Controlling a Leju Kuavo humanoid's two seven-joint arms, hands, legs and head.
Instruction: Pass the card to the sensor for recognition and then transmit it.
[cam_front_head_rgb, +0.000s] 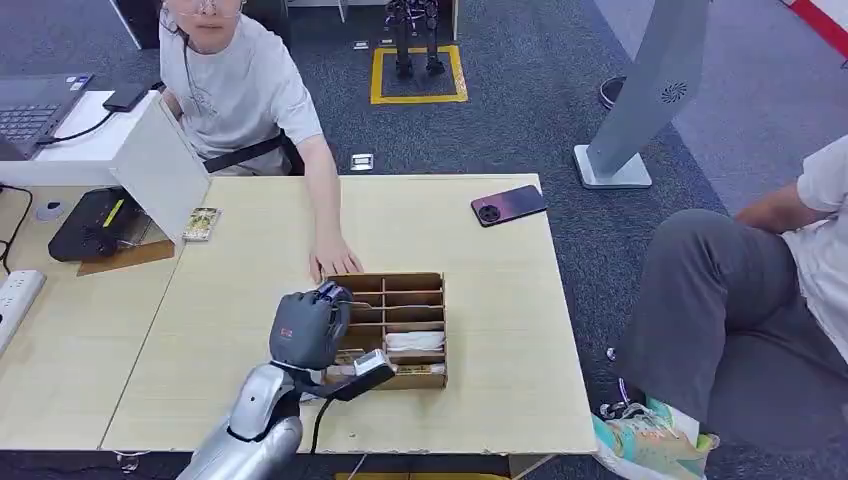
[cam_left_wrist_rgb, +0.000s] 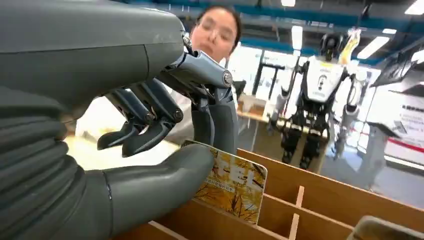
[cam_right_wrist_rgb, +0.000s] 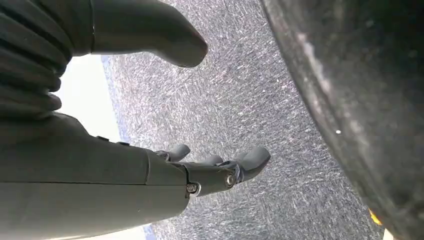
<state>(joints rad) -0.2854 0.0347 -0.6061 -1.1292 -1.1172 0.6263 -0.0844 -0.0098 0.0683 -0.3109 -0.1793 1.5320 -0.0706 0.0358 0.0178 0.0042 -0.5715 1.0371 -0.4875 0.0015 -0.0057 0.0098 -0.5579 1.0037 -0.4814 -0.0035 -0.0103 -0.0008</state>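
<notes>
Office desk, divider box as landmark: left hand over box's near-left slots, thumb and finger pinching card upright inside; right hand hanging slack, holding nothing; thin grip, card could snag divider and slip.

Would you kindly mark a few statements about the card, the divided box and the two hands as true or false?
1. The left hand pinches a yellow patterned card between its thumb and a finger. True.
2. The card is over the wooden divided box. True.
3. The right hand holds a second card. False: it holds nothing, its fingers apart over grey carpet.
4. The dark phone lies inside the box. False: it lies on the table, near the far edge.
5. A person's hand rests on the table at the box's far side. True.
</notes>
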